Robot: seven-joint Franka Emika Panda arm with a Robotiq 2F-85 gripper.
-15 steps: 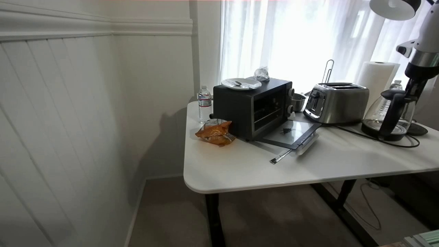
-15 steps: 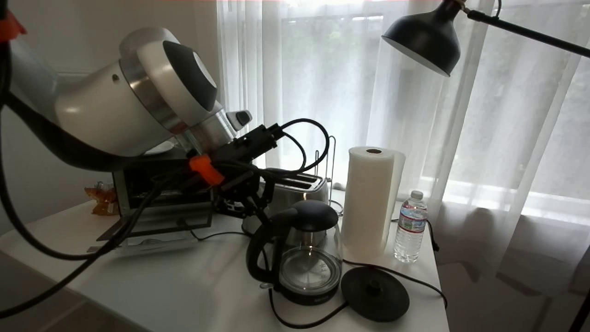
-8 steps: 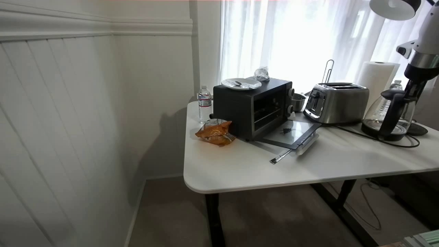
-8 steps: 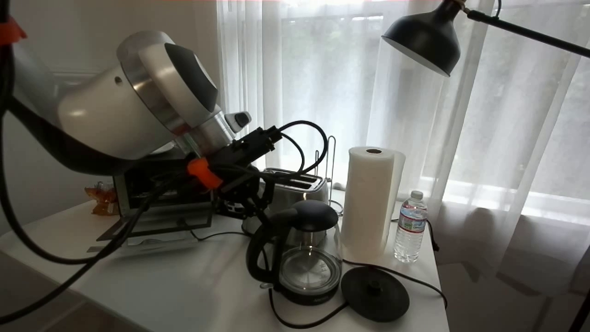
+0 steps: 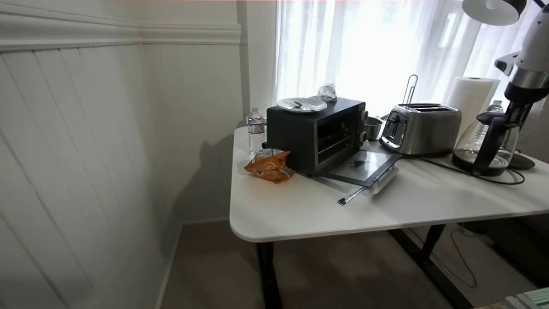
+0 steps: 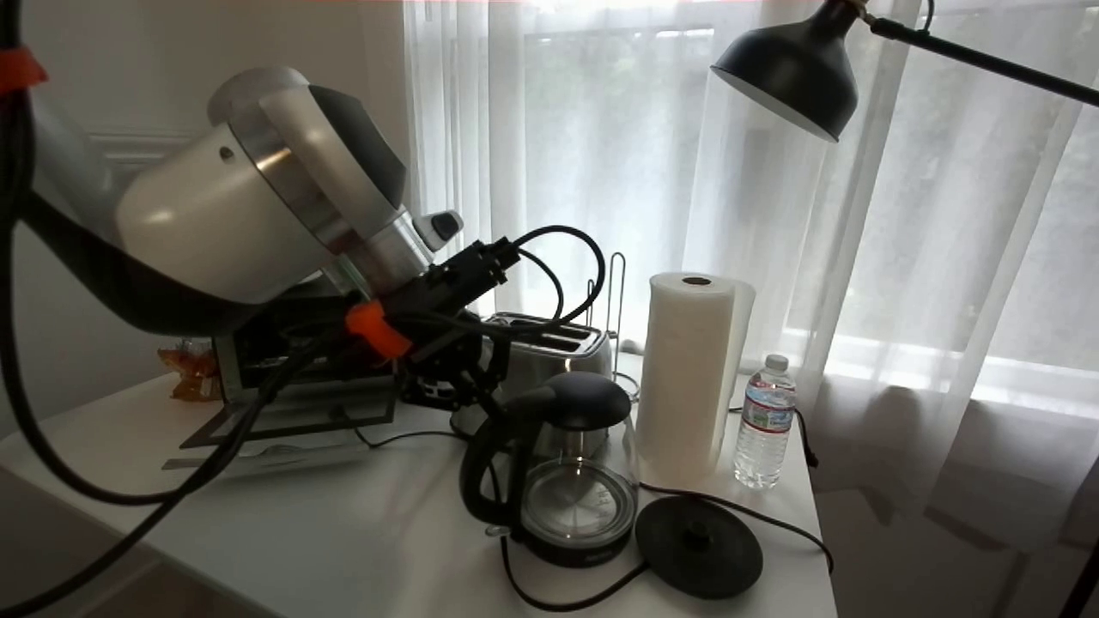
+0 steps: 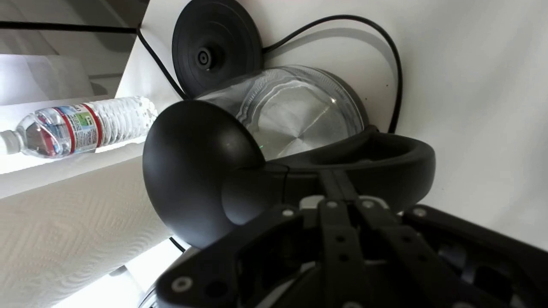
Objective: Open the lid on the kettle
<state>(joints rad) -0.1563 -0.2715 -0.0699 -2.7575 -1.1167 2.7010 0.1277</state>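
Jaws together, look empty, just over black looped plastic handle (image 7: 391, 179). I'd ease left in wrist view, press lightly by round black domed lid (image 7: 192, 158); don't tip clear-glass kettle (image 7: 299, 113).

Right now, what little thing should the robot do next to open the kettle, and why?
I'd probably ease the shut claw a little toward the lid: the lid looks closed on the kettle, and in the wrist view the claw overlaps the kettle's handle instead.

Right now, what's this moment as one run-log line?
lid: closed | end effector: shut, by handle, contact unclear | kettle: upright, beside base | task: unfinished
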